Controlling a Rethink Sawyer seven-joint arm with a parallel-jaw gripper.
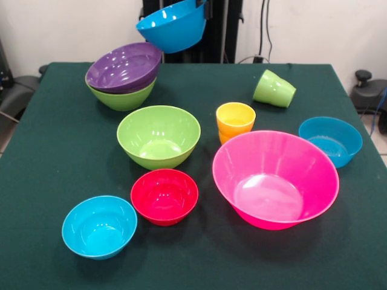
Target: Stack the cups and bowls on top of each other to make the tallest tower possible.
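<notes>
My gripper (201, 7) shows only at the top edge, shut on the rim of a blue bowl (172, 27), which hangs tilted in the air above the table's far side. Just below and left of it, a purple bowl (124, 65) sits tilted in a lime green bowl (123, 99); this is the tower. A second lime green bowl (158, 136) stands mid-table. The yellow-orange cup (235, 119) stands upright. The light green cup (274, 89) lies on its side. The huge pink bowl (275, 178), another blue bowl (330, 140), the red bowl (164, 196) and the cyan bowl (99, 226) stand apart.
The dark green table (54, 151) carries everything. The robot's black pedestal (224, 30) stands behind the table's far edge. Dark equipment sits off the table at the left (15, 90) and right (369, 90).
</notes>
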